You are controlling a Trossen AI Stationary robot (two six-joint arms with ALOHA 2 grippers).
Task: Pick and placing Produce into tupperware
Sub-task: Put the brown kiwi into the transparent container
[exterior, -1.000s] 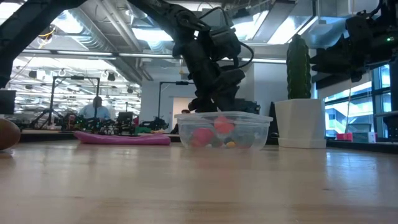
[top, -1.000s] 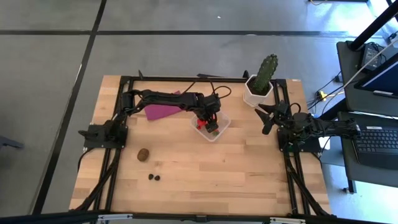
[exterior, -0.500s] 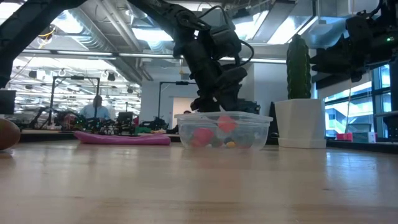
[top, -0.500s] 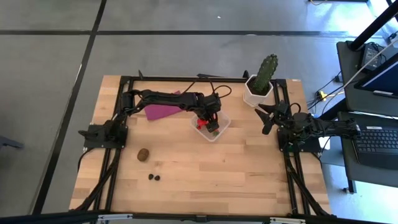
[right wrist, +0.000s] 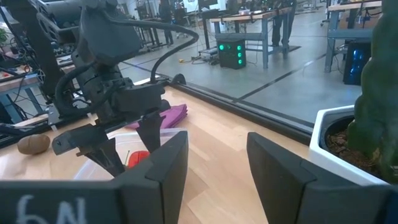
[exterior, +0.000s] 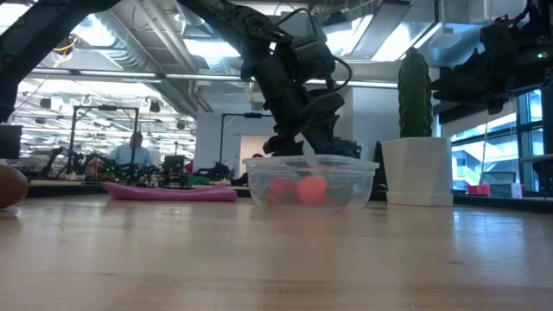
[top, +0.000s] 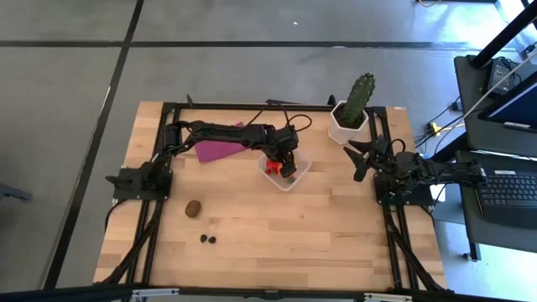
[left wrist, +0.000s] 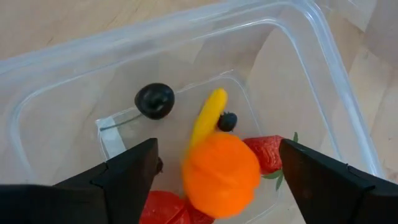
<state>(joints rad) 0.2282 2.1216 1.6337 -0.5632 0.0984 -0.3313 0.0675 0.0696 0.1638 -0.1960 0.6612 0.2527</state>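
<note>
The clear tupperware (top: pixel 284 170) stands right of the table's middle, toward the far edge. It holds an orange ball (left wrist: pixel 221 174), two red strawberries (left wrist: pixel 267 152), a yellow piece (left wrist: pixel 207 115) and two dark berries (left wrist: pixel 154 101). My left gripper (top: pixel 285 164) hangs just above the box, open, with a finger on either side of the ball and clear of it. In the low view the ball (exterior: pixel 313 190) lies on the box's floor. A brown kiwi (top: pixel 194 208) and two dark berries (top: pixel 207 239) lie on the table's near left. My right gripper (top: pixel 357 159) waits open at the right edge.
A green cactus in a white pot (top: pixel 352 105) stands at the far right, between the box and my right gripper. A flat purple cloth (top: pixel 216 149) lies left of the box under my left arm. The near half of the table is bare wood apart from the loose produce.
The orange ball has dropped from between my left gripper's fingers, where it hung at the height of the box's rim, down to the floor of the tupperware. My left gripper has stayed over the box.
</note>
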